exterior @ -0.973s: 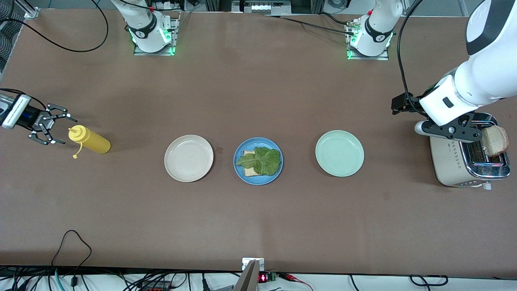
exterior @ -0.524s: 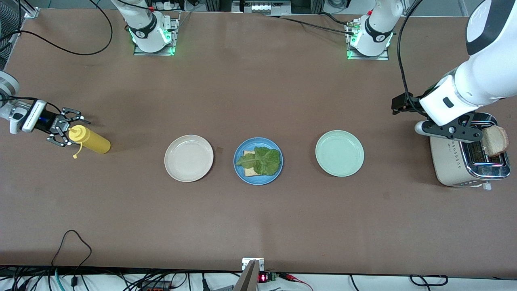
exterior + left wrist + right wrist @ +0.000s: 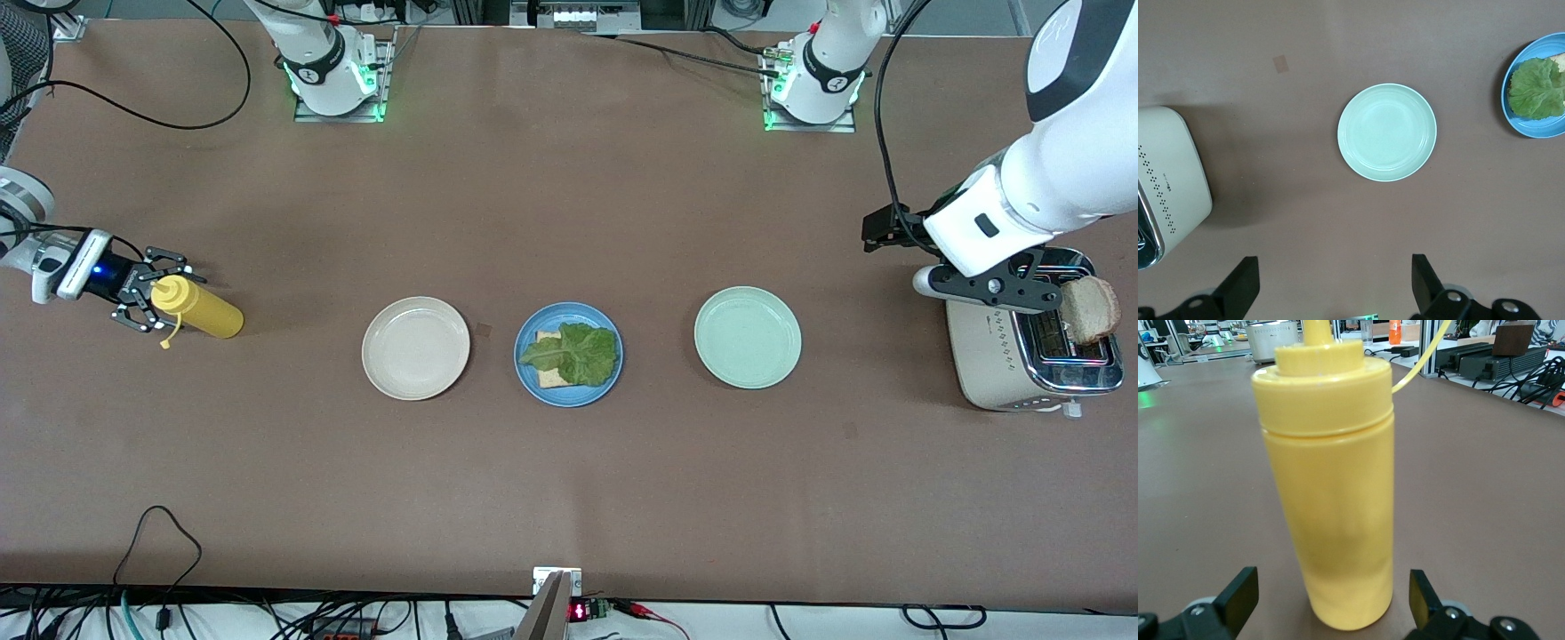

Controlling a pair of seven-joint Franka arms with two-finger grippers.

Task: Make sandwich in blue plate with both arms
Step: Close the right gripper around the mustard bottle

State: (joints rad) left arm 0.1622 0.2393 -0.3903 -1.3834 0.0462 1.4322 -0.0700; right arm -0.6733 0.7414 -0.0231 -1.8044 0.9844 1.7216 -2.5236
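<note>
1. So far, the sandwich was only half built: 1 pale tan square bread slice lay on the round medium-blue plate in the middle of the brown counter, with a crinkled green lettuce leaf on top of it.
2. No second slice covered the leaf; a browner slice of bread stood in the cream-and-chrome toaster at the left arm's end of the counter.
3. The left gripper hung above the counter beside the toaster, its fingers spread wide and holding nothing.
4. The right gripper sat low at the right arm's end, its fingers wide apart on either side of the upright yellow plastic squeeze bottle, not clamped on it.
5. The cream-white round plate and the pale mint-green round plate flanked the blue one, both bare.
6. By my reading, what was left was any sauce from the bottle and the top slice.
</note>
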